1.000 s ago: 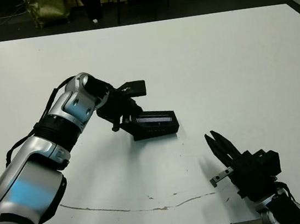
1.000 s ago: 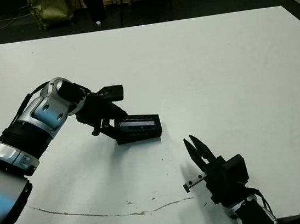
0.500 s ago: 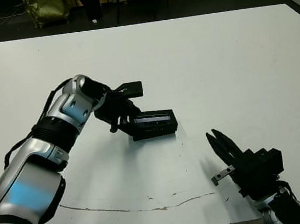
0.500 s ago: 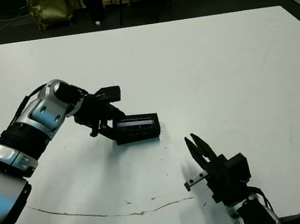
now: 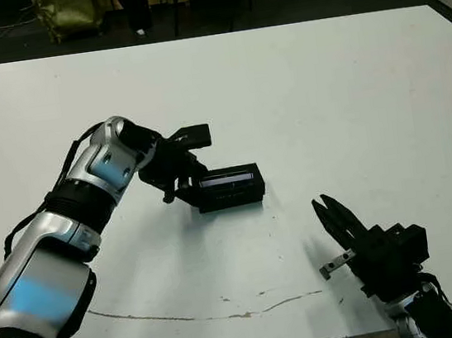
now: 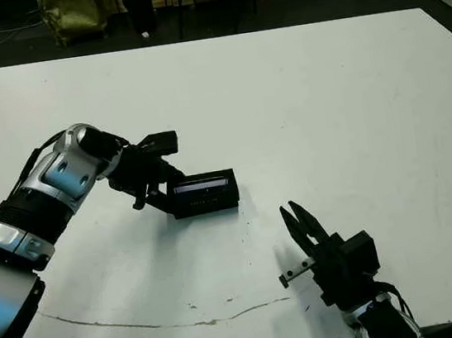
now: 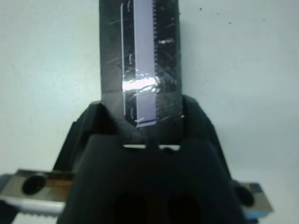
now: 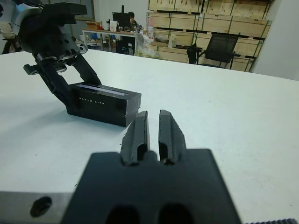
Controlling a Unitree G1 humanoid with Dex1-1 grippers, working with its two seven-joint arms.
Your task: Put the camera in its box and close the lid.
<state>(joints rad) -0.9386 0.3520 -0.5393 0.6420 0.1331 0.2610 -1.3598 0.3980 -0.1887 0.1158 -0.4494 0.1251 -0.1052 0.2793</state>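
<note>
left gripper point(image 5: 185, 187): at the left end of the lid point(image 5: 229, 187). In the left wrist view the lid's end sits between its two fingers point(image 7: 196, 116), one on each long side. Closed on the lid, as far as that view shows.
lid: black, long, lying flat on the worktop point(image 5: 351, 102) near the middle, strip face up. Glossy grey-lavender strip runs along its top, with a bright glare spot in the left wrist view. Small pale lettering on its side in the right wrist view.
box: appears to be under the lid; the right wrist view shows one black block with a seam around it. White lining not visible.
camera: not visible in any view; can't tell where it is.
right gripper point(image 5: 332, 215): low near the front right of the worktop, well apart from the lid. Fingers nearly together, only a narrow slit between them, nothing held. Tips point up-left towards the lid.
left arm point(image 5: 87, 187): silver and black, reaches in from the front left.
worktop: white, thin brownish scratch line point(image 5: 211, 311) near the front edge.
in the way: bare worktop between the right gripper and the lid.
background: black chair point(image 8: 219, 46) and stacked wooden crates point(image 8: 210, 23) beyond the worktop, right wrist view.
</note>
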